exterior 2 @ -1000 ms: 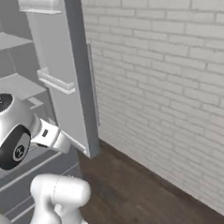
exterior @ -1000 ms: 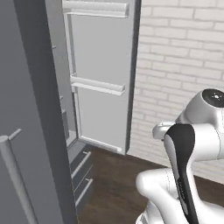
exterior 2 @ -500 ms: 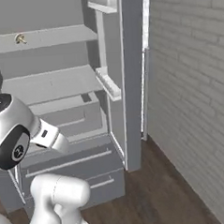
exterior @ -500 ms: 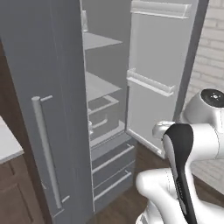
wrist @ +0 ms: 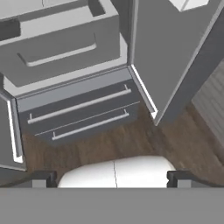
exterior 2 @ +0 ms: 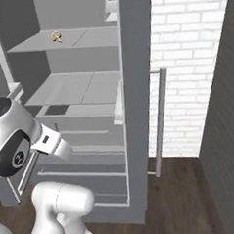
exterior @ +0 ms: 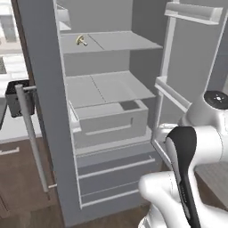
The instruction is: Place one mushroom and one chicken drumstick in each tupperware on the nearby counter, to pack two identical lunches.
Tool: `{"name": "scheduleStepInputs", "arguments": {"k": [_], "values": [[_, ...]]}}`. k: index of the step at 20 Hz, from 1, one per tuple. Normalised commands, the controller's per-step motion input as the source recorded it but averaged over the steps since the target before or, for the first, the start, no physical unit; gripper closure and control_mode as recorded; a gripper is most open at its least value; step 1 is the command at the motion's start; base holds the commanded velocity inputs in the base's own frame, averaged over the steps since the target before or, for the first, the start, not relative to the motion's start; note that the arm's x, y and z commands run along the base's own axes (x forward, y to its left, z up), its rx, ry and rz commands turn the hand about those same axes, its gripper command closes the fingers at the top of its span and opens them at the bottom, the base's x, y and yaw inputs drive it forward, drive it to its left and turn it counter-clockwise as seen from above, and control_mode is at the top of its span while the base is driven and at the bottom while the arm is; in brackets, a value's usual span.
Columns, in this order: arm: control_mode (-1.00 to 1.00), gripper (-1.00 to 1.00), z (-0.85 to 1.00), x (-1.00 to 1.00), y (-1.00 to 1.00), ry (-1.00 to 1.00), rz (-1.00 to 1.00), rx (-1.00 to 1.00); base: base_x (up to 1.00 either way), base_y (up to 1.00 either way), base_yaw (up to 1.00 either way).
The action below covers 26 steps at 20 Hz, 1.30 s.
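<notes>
The hand (wrist: 112,177) hangs released, its two dark fingertips (wrist: 41,178) spread wide with nothing between them, looking down over the dark wooden floor (wrist: 183,131) at the two grey bottom drawers with bar handles (wrist: 81,114) of the open grey refrigerator (exterior: 107,111). Above those drawers sits a pale grey crisper bin (exterior: 109,120). Well above the hand, on the upper grey shelf (exterior: 111,42), lies a small beige-tan mushroom (exterior: 81,40), near the shelf's back; the right base view shows the same mushroom (exterior 2: 56,37). Left of the refrigerator, a black slotted toaster box (exterior: 15,95) stands on the pale desk (exterior: 13,127).
</notes>
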Motion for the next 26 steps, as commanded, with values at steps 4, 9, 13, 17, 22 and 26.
{"name": "scheduleStepInputs", "arguments": {"k": [4, 9, 13, 17, 22, 26], "values": [[1.00, -1.00, 0.00, 0.00, 0.00, 0.00, 0.00, 0.00, 0.50, -0.15, 0.40], [1.00, -1.00, 0.00, 0.00, 0.00, 0.00, 0.00, 0.00, 0.56, 0.22, 0.19], [1.00, -1.00, 0.00, 0.00, 0.00, 0.00, 0.00, 0.00, 0.64, 0.00, 0.05], [1.00, -1.00, 0.00, 0.00, 0.00, 0.00, 0.00, 0.00, 0.74, 0.21, 0.01], [-1.00, -1.00, 0.00, 0.07, 0.08, 0.00, 0.00, -0.01, 0.54, 0.38, 0.00], [-1.00, -1.00, 0.19, 0.18, 0.28, -0.15, 0.09, -0.03, 0.00, 0.00, 0.00]]}}
